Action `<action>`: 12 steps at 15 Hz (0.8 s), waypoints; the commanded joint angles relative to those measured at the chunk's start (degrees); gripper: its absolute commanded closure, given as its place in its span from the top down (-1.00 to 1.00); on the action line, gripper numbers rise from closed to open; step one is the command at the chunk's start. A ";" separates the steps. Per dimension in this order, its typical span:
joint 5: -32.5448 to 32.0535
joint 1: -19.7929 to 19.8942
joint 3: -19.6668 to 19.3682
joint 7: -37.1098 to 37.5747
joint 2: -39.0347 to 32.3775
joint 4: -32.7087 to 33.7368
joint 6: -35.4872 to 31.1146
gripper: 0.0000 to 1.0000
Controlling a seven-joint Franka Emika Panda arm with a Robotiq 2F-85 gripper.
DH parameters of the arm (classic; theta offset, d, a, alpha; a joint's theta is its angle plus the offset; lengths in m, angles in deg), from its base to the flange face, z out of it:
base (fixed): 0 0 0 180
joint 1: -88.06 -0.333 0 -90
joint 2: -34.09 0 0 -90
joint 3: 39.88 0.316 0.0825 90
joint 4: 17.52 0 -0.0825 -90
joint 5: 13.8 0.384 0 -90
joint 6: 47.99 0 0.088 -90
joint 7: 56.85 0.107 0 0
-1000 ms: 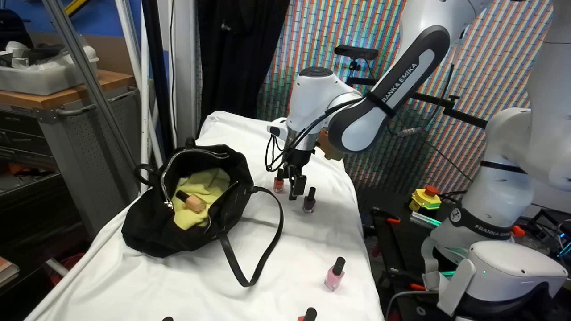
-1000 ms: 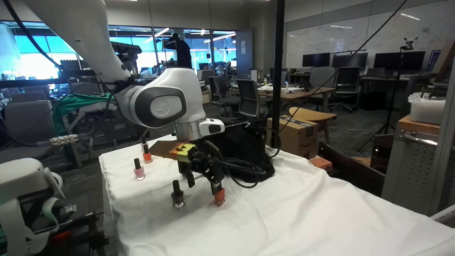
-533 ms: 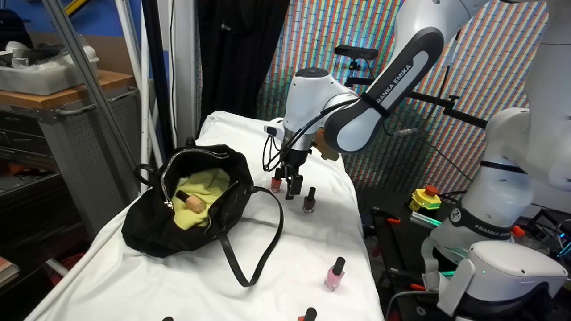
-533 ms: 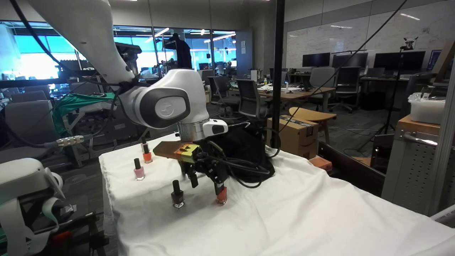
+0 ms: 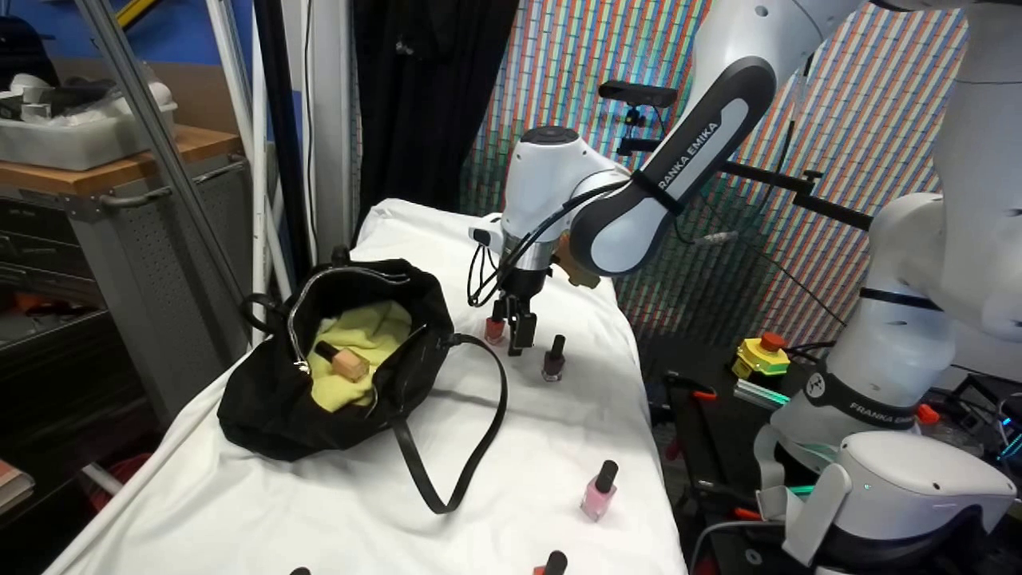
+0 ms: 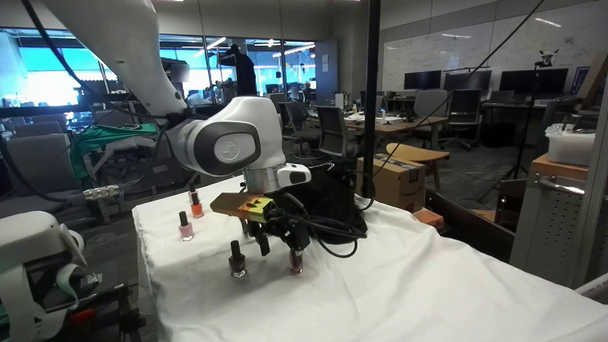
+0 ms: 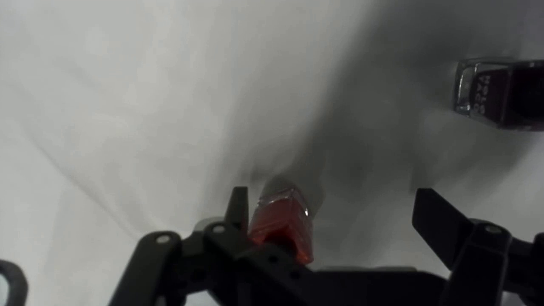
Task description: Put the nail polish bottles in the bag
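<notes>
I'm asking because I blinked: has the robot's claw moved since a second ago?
Yes. In both exterior views the gripper has shifted slightly away from the dark bottle, which has stayed put.

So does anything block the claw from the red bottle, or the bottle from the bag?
Nothing visible blocks the gripper from the red bottle; in the wrist view it appears between the open fingers. Toward the bag, only its side and perhaps the strap come between.

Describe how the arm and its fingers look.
The arm has rounded white shells and dark panels, one with pale lettering ending "EMIKA". A silver collar circles its wrist; nearby are a white housing with a dark face and black, looping cables. The fingers are black and angular.
</notes>
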 commanded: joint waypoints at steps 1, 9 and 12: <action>-0.49 0.23 -0.12 -0.68 -2.47 3.04 0.80 1.00; -0.32 0.10 -0.27 0.07 -5.19 6.79 1.26 1.00; -0.09 0.29 -0.42 0.34 -5.92 7.56 1.08 1.00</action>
